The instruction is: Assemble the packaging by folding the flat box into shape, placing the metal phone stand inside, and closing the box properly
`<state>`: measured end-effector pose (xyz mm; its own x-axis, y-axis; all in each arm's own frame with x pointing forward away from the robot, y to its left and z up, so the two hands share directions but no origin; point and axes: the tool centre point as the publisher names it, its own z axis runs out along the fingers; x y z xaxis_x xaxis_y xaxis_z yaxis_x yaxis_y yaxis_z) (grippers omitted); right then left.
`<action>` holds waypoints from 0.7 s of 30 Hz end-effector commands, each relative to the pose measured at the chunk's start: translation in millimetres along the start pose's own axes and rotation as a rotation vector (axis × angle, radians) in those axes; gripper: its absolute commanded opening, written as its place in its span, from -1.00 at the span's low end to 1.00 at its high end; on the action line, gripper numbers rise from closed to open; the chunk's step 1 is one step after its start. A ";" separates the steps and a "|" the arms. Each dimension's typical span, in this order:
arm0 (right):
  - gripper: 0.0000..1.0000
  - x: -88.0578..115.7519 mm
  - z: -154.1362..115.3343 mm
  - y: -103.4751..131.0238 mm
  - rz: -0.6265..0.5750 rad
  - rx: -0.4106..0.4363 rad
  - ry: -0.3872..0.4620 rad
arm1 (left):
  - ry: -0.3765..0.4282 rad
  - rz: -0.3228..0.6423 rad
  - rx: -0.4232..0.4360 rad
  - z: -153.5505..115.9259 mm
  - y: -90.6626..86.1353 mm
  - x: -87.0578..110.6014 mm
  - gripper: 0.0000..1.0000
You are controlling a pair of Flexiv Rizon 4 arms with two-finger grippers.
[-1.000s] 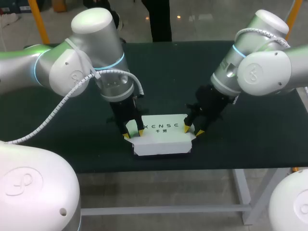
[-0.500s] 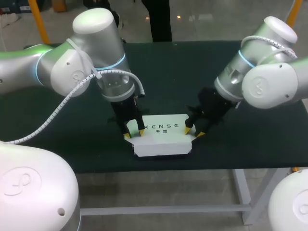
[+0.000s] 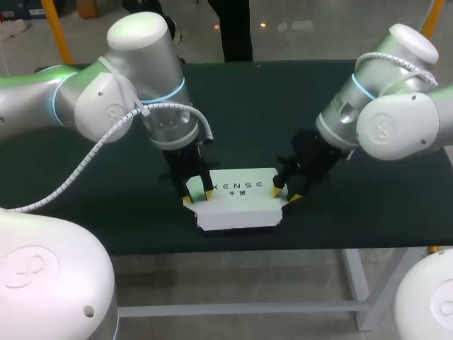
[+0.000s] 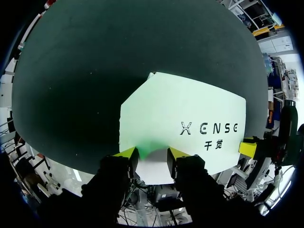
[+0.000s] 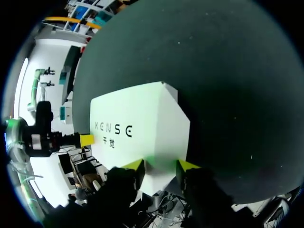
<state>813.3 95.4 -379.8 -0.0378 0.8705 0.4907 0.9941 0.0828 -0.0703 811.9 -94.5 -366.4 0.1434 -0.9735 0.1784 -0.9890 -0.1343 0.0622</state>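
A white box (image 3: 241, 211) with dark print on its lid lies folded up near the table's front edge. My left gripper (image 3: 197, 197) stands open at the box's left end, its yellow tips astride the end edge. In the left wrist view the box (image 4: 185, 114) lies ahead of that gripper (image 4: 153, 154), with a white tab between the fingers. My right gripper (image 3: 284, 195) stands open at the right end in the same way. In the right wrist view the box (image 5: 137, 123) reaches in between that gripper's (image 5: 161, 166) tips. No phone stand shows.
The dark green table (image 3: 106, 205) spreads bare round the box. Its front edge (image 3: 283, 244) runs just below the box. Each wrist view catches the other arm's yellow fingertip (image 4: 247, 148) (image 5: 86, 140) at the box's far end.
My right arm's upper part has shifted a little to the right and down; its gripper stays at the box's end. The left arm and the box have not moved.
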 end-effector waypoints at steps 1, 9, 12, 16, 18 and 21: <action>-0.09 -0.1 -0.5 0.2 -0.001 0.003 0.002 | -0.006 -0.001 0.003 0.3 0.1 1.4 -0.25; 0.11 -0.1 3.1 0.0 -0.029 -0.024 -0.011 | -0.009 0.004 0.016 1.4 2.0 1.7 -0.15; 0.31 0.7 6.5 -0.1 -0.054 -0.039 -0.013 | -0.015 0.009 0.033 2.5 3.7 2.0 -0.11; 0.24 0.9 9.7 -0.3 -0.067 -0.055 -0.014 | -0.008 0.019 0.055 3.8 5.6 0.8 -0.11; 0.14 0.8 10.8 -0.3 -0.075 -0.063 -0.012 | -0.010 0.019 0.064 4.6 6.0 0.2 -0.11; 0.00 0.3 11.8 -0.6 -0.078 -0.068 -0.006 | -0.002 0.024 0.076 5.5 6.1 -0.2 -0.10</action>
<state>815.0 100.9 -386.7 -0.1151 0.8652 0.4880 0.9924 0.1219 0.0180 810.8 -97.0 -369.2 0.1179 -0.9779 0.1728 -0.9927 -0.1203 -0.0035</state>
